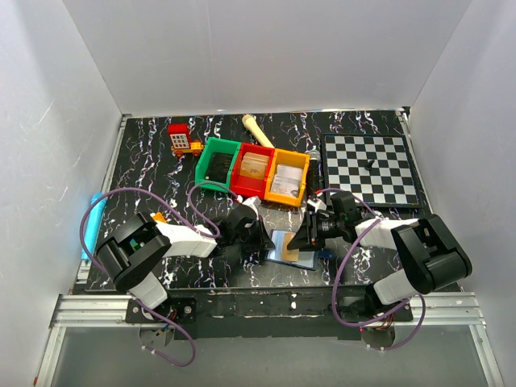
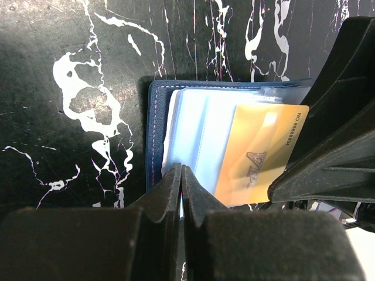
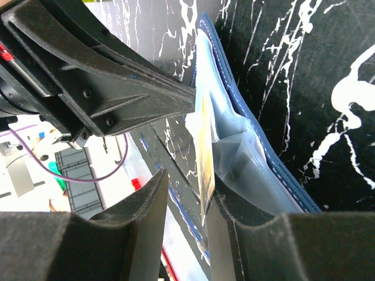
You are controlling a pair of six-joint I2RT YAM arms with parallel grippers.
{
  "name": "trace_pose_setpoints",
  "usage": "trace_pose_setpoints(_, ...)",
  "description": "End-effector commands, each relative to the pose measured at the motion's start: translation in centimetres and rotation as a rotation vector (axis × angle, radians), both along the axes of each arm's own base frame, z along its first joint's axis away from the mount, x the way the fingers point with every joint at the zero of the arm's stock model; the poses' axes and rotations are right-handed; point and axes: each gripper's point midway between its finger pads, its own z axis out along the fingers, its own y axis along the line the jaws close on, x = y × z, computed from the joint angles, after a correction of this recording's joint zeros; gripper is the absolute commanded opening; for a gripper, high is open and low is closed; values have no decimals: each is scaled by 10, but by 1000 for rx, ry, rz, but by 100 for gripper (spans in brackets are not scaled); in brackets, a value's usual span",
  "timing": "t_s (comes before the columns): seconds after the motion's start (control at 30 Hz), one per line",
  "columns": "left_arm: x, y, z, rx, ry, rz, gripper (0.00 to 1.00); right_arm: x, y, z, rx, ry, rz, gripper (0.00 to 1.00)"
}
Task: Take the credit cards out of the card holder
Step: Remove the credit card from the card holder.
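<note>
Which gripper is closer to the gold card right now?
Right. The right gripper has its fingers either side of the gold card. The left gripper is shut on the edge of the card holder, just beside the card.

Bright even top view; wrist views shadowed, foreground blurred

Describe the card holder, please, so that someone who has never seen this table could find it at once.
On the black marbled table, look near the front edge, in front of the coloured bins. The card holder lies open there between the left gripper and the right gripper: flat, navy, with clear sleeves and a gold card poking out.
</note>
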Motion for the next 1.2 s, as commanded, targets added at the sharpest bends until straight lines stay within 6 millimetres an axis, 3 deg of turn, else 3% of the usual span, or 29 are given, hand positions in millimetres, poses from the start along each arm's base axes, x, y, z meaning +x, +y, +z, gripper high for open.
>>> trace_pose_setpoints(0.0, -23, 49, -49, 217, 85, 18, 0, 0, -3, 1, -8, -16, 2, 38)
trace_pose_setpoints(0.57, -22, 51, -42, 202, 60, 29, 0, 2, -12, -6, -54, -8, -34, 31)
trace_pose_setpoints(1.17, -23, 51, -42, 199, 60, 30, 0, 1, -18, -9, -65, -5, -51, 16)
